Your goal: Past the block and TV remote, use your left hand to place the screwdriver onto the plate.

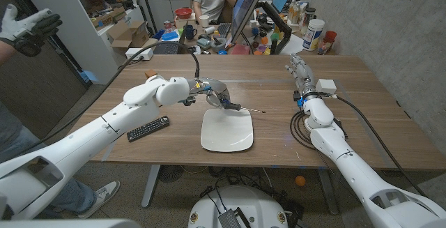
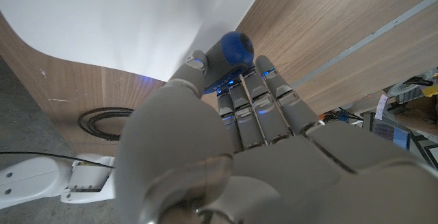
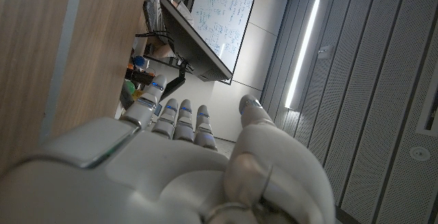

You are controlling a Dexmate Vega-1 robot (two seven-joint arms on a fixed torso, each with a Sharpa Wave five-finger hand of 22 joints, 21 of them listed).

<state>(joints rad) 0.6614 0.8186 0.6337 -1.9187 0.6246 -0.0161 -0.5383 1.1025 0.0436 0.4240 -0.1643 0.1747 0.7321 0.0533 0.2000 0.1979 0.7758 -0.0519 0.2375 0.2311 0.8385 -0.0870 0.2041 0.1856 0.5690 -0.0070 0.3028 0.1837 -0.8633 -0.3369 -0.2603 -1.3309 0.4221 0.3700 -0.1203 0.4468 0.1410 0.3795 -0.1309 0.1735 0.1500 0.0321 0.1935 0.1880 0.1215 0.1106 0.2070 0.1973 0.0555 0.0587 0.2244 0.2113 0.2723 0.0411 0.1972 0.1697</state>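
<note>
Screwdriver (image 1: 237, 105): centre of the head view, held in the air over the upper edge of the plate, thin shaft pointing toward picture right. Blue handle end (image 2: 231, 48) shows in the left wrist view, poking out past the fingers with the white plate beyond it.

Left hand (image 1: 212, 93): fingers wrapped tight round the screwdriver handle; arm enters from the lower left of the frame.

Plate (image 1: 226, 141): white, rounded square, centre of the frame just below the hand, bare surface.

Step in hand, judged: carry complete, tool above the plate; lowering and release remain. To do well: bring the hand a little toward the bottom of the frame so handle and shaft both lie over the plate's middle, lower until the tool is near the surface, level the shaft, then part the fingers gently. A round handle may roll; a drop from height may send it off the rim.

TV remote (image 1: 148, 128): black, left of centre, well apart from the plate.

Right hand (image 1: 300, 72): upper right of centre, holding nothing, fingers straight and slightly apart.

Cable coil (image 1: 301, 126): black, right of the plate.

Wooden table (image 1: 362, 109): bears all of the above.
</note>
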